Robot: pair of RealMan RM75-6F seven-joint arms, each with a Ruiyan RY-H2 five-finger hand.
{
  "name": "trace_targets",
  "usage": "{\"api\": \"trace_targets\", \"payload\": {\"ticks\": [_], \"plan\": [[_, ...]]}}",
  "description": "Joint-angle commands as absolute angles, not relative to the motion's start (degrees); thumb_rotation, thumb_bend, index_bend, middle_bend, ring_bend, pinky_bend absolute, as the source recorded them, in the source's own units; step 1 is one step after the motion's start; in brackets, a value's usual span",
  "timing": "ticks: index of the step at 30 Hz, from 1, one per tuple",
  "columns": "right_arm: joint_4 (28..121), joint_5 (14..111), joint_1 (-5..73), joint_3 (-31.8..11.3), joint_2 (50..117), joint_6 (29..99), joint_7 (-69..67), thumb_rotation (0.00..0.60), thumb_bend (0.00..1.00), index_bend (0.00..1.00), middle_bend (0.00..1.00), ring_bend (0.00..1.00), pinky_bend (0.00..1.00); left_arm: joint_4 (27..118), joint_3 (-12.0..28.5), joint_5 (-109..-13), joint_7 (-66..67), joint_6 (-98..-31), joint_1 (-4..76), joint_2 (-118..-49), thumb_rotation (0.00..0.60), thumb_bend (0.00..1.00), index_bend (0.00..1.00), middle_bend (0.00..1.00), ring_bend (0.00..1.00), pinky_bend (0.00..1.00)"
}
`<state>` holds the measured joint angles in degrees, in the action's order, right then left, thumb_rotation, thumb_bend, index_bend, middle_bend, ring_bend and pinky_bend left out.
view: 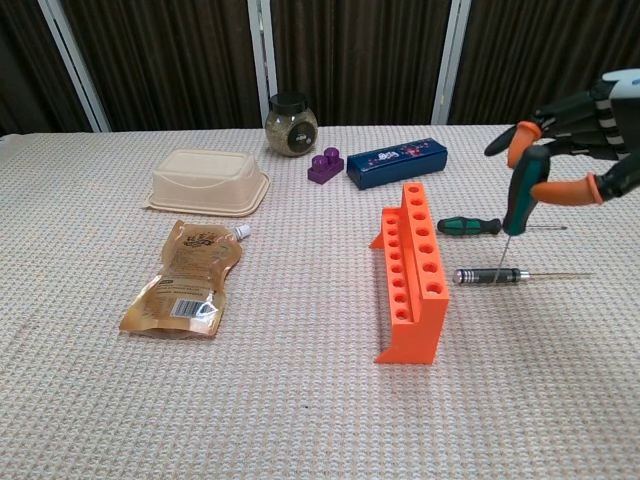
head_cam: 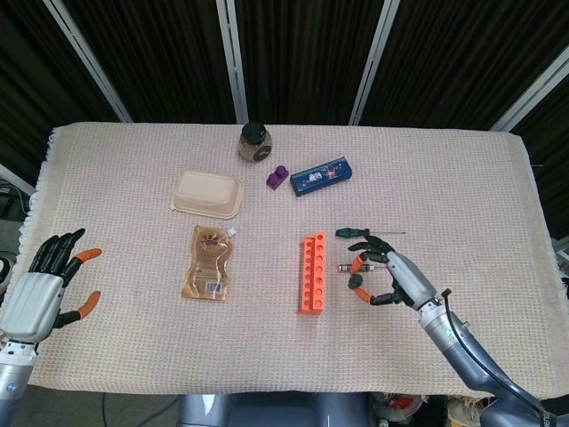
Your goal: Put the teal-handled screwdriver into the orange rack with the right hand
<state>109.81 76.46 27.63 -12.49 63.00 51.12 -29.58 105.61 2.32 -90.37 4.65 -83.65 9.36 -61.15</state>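
Observation:
My right hand (head_cam: 391,271) hovers just right of the orange rack (head_cam: 312,271). It pinches the teal-handled screwdriver (view: 521,198) between its orange-tipped fingers. In the chest view the tool hangs nearly upright with its thin shaft pointing down, to the right of the rack (view: 412,270) and above the table. In that view the right hand (view: 585,130) sits at the right edge, with its other fingers spread. The rack's holes show nothing in them. My left hand (head_cam: 49,285) hovers with fingers apart at the table's near left edge, holding nothing.
Two other screwdrivers lie right of the rack: a dark green-handled one (view: 470,226) and a black one (view: 490,275). Further off are a brown pouch (head_cam: 209,262), a beige lidded container (head_cam: 207,194), a jar (head_cam: 254,142), a purple block (head_cam: 277,177) and a blue box (head_cam: 320,176).

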Motion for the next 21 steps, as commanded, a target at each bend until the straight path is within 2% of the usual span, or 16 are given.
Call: {"api": "trace_targets", "payload": {"ticks": [1,9,21], "plan": [[110.37,79.93,29.17,-14.87,59.56,48.19,-39.82,0.600,0.35,0.66,0.20,0.00,0.03,105.66,2.10,-90.45,4.76,-83.41,9.37,-61.17,0.600,0.32,0.23,0.00,0.00,0.00],[108.81,82.78,31.78,-16.81,58.70,47.73,-51.32,0.600,0.35,0.66,0.20,0.00,0.03,105.70,1.98,-89.92,4.89,-82.69,9.58,-61.25,0.600,0.32,0.23,0.00,0.00,0.00],[106.74,78.05,36.66,-18.57,63.06,46.08,-50.17,0.600,0.35,0.67,0.20,0.00,0.03,105.71,2.09,-89.36,4.93,-82.28,9.78,-61.22,0.600,0.32,0.23,0.00,0.00,0.00]]}}
